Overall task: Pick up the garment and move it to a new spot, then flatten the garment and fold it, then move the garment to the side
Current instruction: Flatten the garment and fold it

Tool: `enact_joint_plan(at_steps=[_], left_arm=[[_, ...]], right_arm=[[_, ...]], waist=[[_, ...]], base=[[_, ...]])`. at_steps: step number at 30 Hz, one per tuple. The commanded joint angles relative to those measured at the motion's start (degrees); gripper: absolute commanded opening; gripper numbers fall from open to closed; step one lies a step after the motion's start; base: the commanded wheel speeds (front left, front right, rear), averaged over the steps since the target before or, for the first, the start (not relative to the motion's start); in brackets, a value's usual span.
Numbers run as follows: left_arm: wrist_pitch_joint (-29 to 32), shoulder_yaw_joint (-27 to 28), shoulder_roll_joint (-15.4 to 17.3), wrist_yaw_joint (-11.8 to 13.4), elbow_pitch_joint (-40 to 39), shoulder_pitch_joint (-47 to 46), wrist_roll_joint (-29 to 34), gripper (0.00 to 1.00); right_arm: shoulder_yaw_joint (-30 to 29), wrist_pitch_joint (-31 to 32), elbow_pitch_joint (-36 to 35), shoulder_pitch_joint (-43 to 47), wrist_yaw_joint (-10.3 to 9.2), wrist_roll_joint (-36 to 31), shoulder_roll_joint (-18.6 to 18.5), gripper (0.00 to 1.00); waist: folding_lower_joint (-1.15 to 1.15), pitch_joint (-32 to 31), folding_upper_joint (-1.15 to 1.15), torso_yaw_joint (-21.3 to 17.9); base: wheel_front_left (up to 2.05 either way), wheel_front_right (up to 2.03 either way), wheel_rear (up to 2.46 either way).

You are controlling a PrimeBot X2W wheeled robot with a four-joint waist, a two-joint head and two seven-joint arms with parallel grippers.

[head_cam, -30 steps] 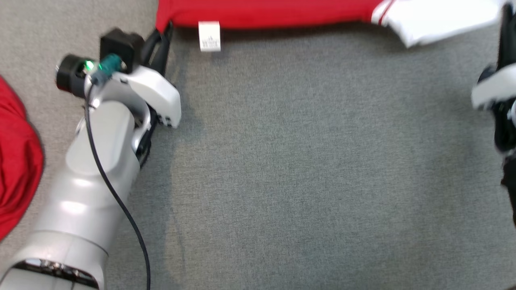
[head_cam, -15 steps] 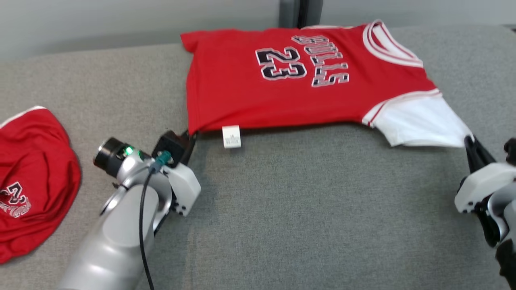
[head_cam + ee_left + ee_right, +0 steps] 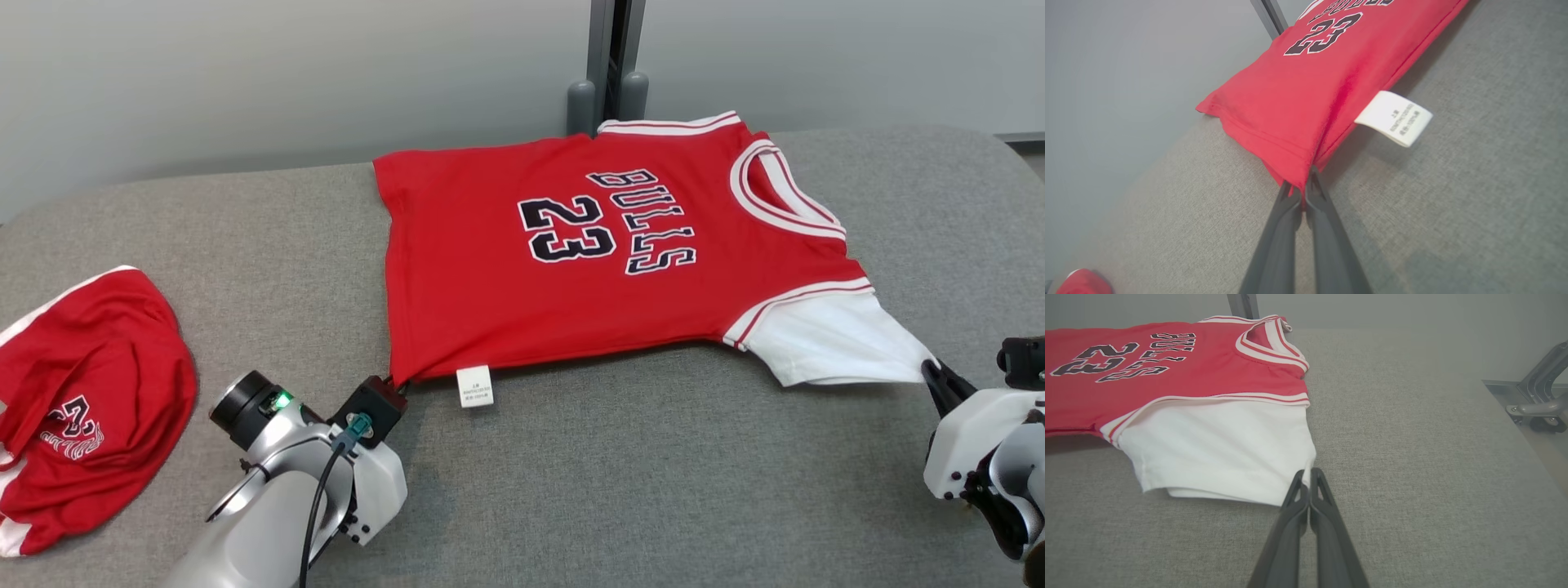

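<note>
The garment [image 3: 571, 261] is a red jersey with a white sleeve, printed "BULLS 23", spread across the grey padded table [image 3: 653, 474]. Its near edge is lifted a little off the table. My left gripper [image 3: 397, 382] is shut on the jersey's near hem corner [image 3: 1294, 171], beside a white care tag [image 3: 1394, 118]. My right gripper [image 3: 931, 369] is shut on the tip of the white sleeve [image 3: 1229, 453]. In the right wrist view the fingers [image 3: 1306, 486] pinch the sleeve's corner; the neckline [image 3: 1274, 339] lies farther off.
A second red garment [image 3: 82, 408] lies crumpled at the table's left edge. A grey post [image 3: 608, 65] stands behind the table against a pale wall. A metal frame [image 3: 1539, 396] stands off the table's right edge.
The head camera has tilted up, bringing the whole jersey and the wall into the picture. Both grippers keep their hold on the hem corner and the sleeve tip.
</note>
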Motion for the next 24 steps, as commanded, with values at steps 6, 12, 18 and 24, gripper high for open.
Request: enact_joint_plan(at_steps=[6, 12, 18, 24], left_arm=[[0.0, -1.7, 1.9, -0.4, 0.7, 2.6, 1.0, 0.0], [0.4, -3.7, 3.1, -1.4, 1.7, 4.0, 1.4, 0.0], [2.5, -5.2, 4.8, -3.3, 0.5, 6.6, -0.6, 0.0], [4.9, -7.2, 6.6, -3.9, -3.8, 9.8, -2.7, 0.0]], right_arm=[[5.5, 10.0, -5.7, 3.0, -0.04, 7.6, -5.3, 0.0], [8.2, 21.2, -14.5, 6.1, -0.04, 18.5, -11.4, 0.0], [8.9, 29.9, -22.2, 10.0, -0.04, 26.9, -17.1, 0.0], [8.3, 33.4, -26.3, 13.9, -0.04, 31.8, -19.9, 0.0]], waist=[[0.0, -2.5, 0.0, 0.1], [0.0, -3.5, 0.0, 0.4], [0.0, -4.3, 0.0, 0.3], [0.0, -4.4, 0.0, 0.8]], base=[[0.0, 0.0, 0.0], [0.0, 0.0, 0.0], [0.0, 0.0, 0.0], [0.0, 0.0, 0.0]])
